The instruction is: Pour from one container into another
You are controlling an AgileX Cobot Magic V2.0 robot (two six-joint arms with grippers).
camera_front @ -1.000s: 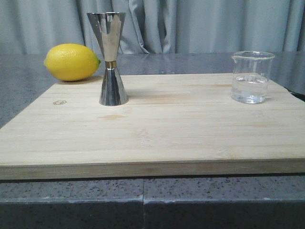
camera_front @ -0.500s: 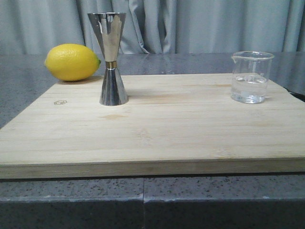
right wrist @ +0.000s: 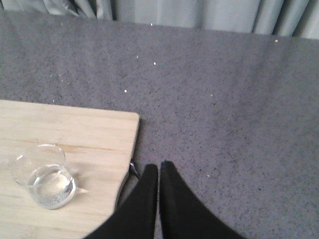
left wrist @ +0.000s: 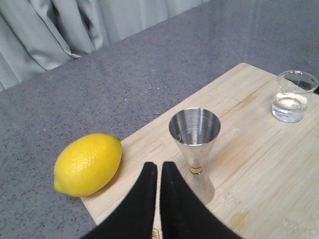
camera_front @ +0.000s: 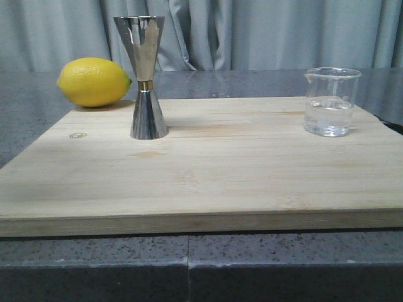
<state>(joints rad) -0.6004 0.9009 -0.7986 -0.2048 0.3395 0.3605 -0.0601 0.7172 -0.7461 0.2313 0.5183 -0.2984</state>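
The clear glass beaker (camera_front: 332,102) stands upright at the back right of the wooden board (camera_front: 208,170), with clear liquid in its bottom; it also shows in the wrist views as beaker (left wrist: 294,96) and beaker (right wrist: 45,175). The steel hourglass jigger (camera_front: 142,77) stands upright at the back left of the board, its top cup empty in the left wrist view, jigger (left wrist: 195,144). My left gripper (left wrist: 159,166) is shut and empty, above the board's corner near the jigger. My right gripper (right wrist: 159,167) is shut and empty, over the counter beside the board's edge, apart from the beaker.
A yellow lemon (camera_front: 94,82) lies on the board's back left corner, close to the jigger. Grey curtains (camera_front: 252,31) hang behind the counter.
The front view shifted very slightly; the jigger, beaker and lemon stand where they stood.
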